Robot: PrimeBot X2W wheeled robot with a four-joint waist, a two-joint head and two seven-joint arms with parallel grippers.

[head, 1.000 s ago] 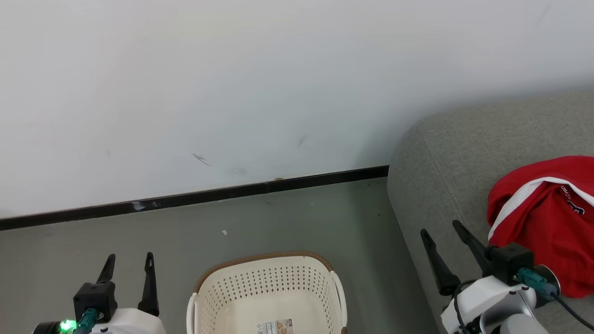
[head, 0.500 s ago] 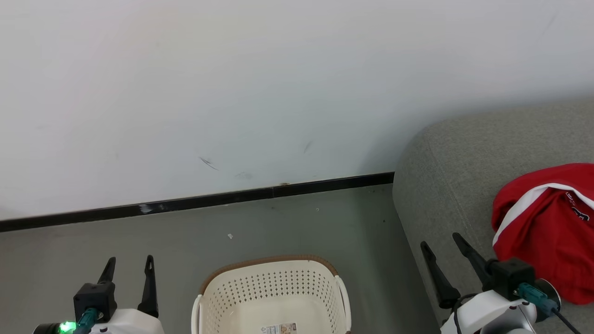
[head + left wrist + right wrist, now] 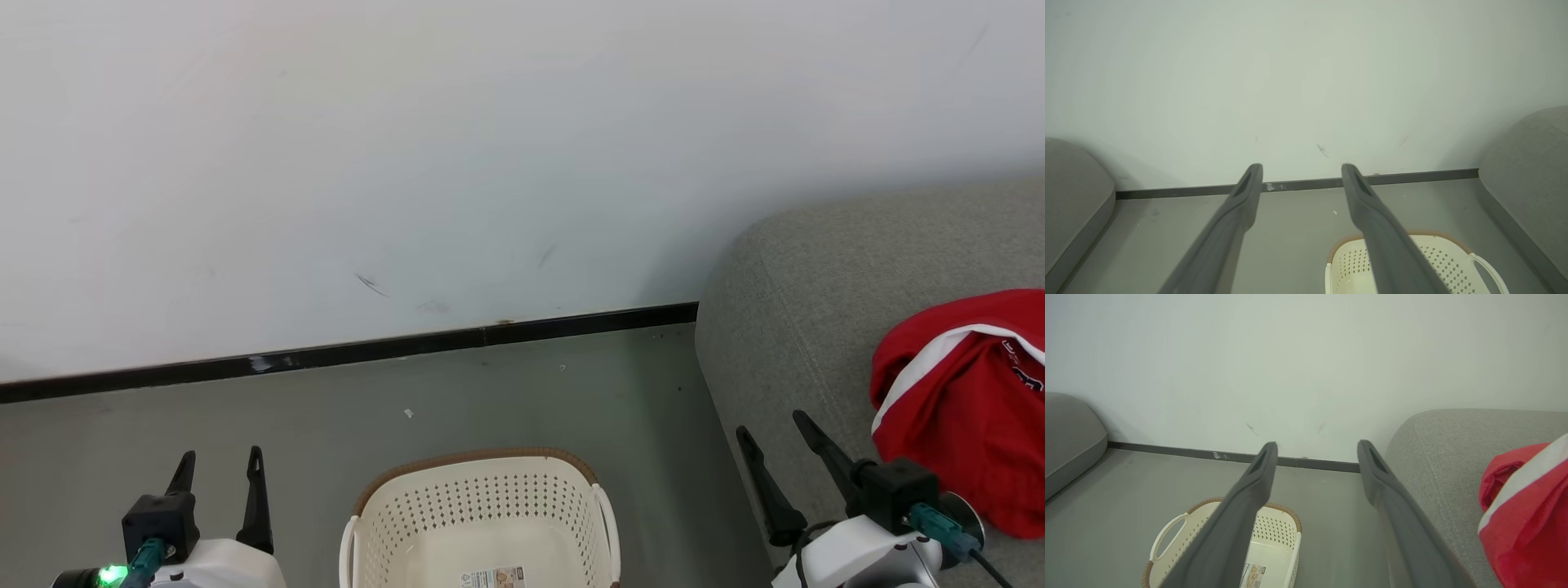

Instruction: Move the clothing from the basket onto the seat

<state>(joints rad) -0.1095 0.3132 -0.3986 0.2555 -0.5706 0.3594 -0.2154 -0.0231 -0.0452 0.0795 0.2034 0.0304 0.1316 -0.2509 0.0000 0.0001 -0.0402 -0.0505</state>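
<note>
The red clothing [image 3: 967, 408] with white stripes lies bunched on the grey seat [image 3: 816, 286] at the right, also at the right edge of the right wrist view [image 3: 1527, 514]. The cream basket [image 3: 482, 514] stands on the floor at bottom centre, its floor label showing and no garment seen inside. My right gripper [image 3: 771, 433] is open beside the seat's front left corner, left of the clothing, holding nothing. My left gripper [image 3: 220, 465] is open over the floor, left of the basket [image 3: 1412, 265].
A white wall with a black baseboard [image 3: 367, 351] runs behind the grey floor [image 3: 490, 392]. A second grey cushion [image 3: 1073, 204] sits at the far left in the wrist views.
The head camera has shifted slightly, so the scene slid right and down. Both grippers keep their open pose; the right sits a touch lower in view.
</note>
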